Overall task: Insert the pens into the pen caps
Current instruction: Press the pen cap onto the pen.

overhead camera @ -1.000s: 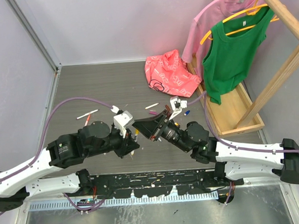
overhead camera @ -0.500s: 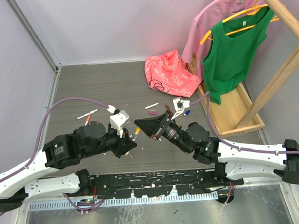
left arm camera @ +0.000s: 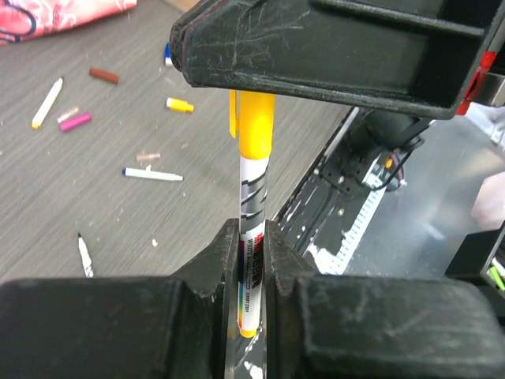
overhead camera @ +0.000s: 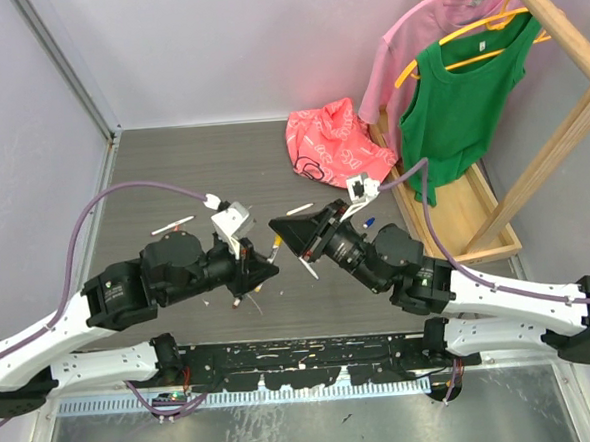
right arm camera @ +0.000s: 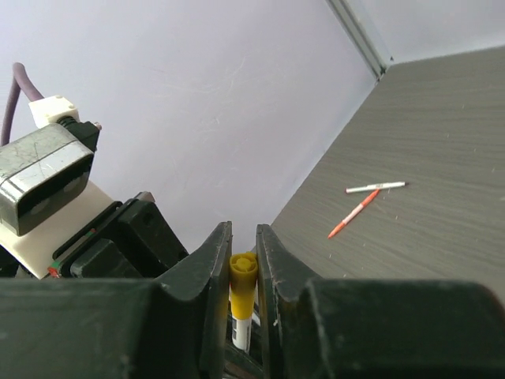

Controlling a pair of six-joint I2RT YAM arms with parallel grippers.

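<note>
A white pen [left arm camera: 251, 197] with a yellow cap [left arm camera: 254, 118] on its top end stands upright between my two grippers. My left gripper [left arm camera: 252, 237] is shut on the pen's lower body. My right gripper [right arm camera: 243, 237] is shut on the yellow cap [right arm camera: 243, 272], with the white pen body [right arm camera: 241, 328] showing below it. In the top view the two grippers, left [overhead camera: 261, 273] and right [overhead camera: 284, 234], face each other above the table's middle with the pen [overhead camera: 274, 250] between them. Loose pens and caps lie on the table behind.
On the table lie a white pen [left arm camera: 47, 103], a dark red cap [left arm camera: 103, 76], a yellow cap [left arm camera: 180, 104], a magenta cap [left arm camera: 76, 121] and another pen [left arm camera: 152, 174]. A white pen [right arm camera: 375, 187] and an orange one [right arm camera: 354, 213] lie at the left. A red bag [overhead camera: 336, 146] and a wooden clothes rack [overhead camera: 475, 210] stand at the back right.
Both grippers have shifted and risen slightly. The pen with its yellow cap now shows between them in the top view.
</note>
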